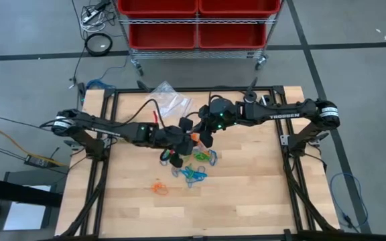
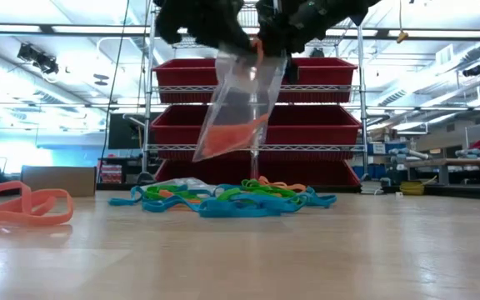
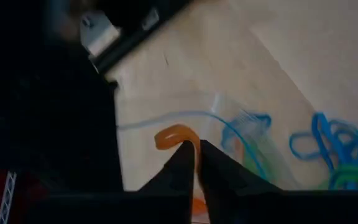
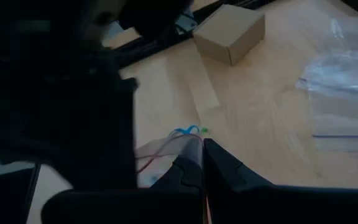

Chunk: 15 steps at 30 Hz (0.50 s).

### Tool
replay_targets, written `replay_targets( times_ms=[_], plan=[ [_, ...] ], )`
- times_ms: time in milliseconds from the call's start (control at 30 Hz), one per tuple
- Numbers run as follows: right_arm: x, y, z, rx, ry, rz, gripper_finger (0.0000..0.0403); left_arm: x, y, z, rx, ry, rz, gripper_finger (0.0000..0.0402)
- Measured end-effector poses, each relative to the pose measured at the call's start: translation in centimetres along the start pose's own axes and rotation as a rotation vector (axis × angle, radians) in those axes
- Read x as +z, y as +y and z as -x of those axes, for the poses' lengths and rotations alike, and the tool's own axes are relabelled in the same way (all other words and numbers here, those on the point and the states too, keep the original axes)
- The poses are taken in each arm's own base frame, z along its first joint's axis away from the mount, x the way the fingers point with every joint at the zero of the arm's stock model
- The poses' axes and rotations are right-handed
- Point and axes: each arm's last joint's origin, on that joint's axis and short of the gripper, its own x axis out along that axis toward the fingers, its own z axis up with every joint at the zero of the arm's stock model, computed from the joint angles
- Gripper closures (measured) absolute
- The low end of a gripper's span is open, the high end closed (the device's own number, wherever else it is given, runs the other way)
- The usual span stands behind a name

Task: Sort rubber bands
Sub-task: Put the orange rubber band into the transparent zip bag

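A clear plastic bag (image 2: 238,100) hangs above the table's middle with orange rubber bands (image 2: 227,137) in its bottom. My right gripper (image 4: 201,149) is shut on its top edge. My left gripper (image 3: 196,152) is close beside it at the bag's mouth, shut on an orange rubber band (image 3: 174,135). Under the bag a pile of blue and green rubber bands (image 1: 194,169) lies on the wood. A few orange bands (image 1: 158,188) lie apart, nearer the front left. My left gripper pinches an orange rubber band between its fingertips, and a loop of it (image 3: 178,134) curls out past the tips over the bag's mouth. The fingers slant downward from the table's left. The band is clear of the table. My right gripper pinches the clear bag's top edge (image 4: 180,144) between its two fingers, slanting downward from the table's right. The bag hangs below the fingers, tilted, its bottom clear of the table.
More clear bags (image 1: 169,100) lie at the table's far side, with a small cardboard box (image 4: 229,31) near them. A rack of red bins (image 1: 196,23) stands beyond the far edge. Bare wood stretches along the near half.
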Motion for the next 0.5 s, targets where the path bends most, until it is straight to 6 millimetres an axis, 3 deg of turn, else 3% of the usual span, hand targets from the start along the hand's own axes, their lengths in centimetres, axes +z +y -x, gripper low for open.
replay_targets(
  times_ms=[333,500],
  plan=[
    [0.2,-0.3,0.1,-0.007,-0.006,-0.011,0.0403,1.7,0.9,2.3,0.065,-0.031,0.051,0.0207],
    [0.2,-0.3,0.1,0.004,-0.003,-0.010,0.0403,1.7,1.3,3.7,0.017,0.052,0.110,0.0169]
  ],
)
